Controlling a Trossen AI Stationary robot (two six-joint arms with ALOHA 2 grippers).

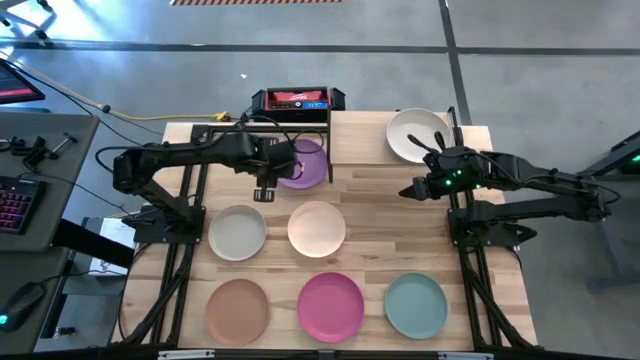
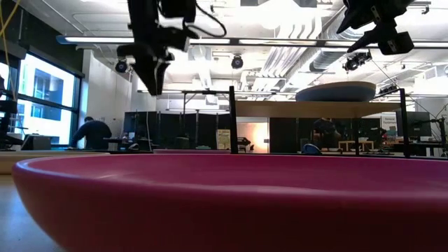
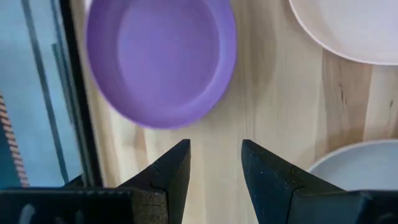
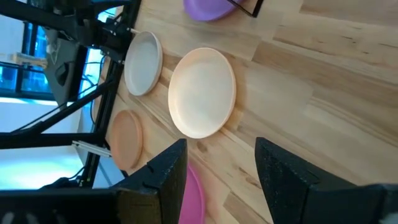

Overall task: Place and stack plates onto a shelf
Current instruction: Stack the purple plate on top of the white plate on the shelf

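My left claw (image 1: 264, 192) hangs released and empty over the bench (image 1: 370, 215), just beside the purple plate (image 1: 304, 164), which lies left of the shelf (image 1: 272, 124) board. My right claw (image 1: 408, 190) is released too, holding nothing, near the cream plate (image 1: 416, 134) at the bench's far right corner. None of the plates holds anything.

The others sit apart on the wood: grey-beige plate (image 1: 237, 232) beside peach plate (image 1: 317, 228), then terracotta plate (image 1: 238, 309), magenta plate (image 1: 331, 305) and teal plate (image 1: 416, 304) along the near edge.

The dark box (image 1: 298, 99) behind the shelf carries a red label whose writing I cannot read.

The low view shows the cream plate (image 2: 336, 92) lying on the shelf board, and a person (image 2: 90, 133) in the room beyond; the magenta plate's rim fills its foreground. From above the shelf top is easy to make out. My left wrist view shows the purple plate just ahead of my fingers (image 3: 171, 171).
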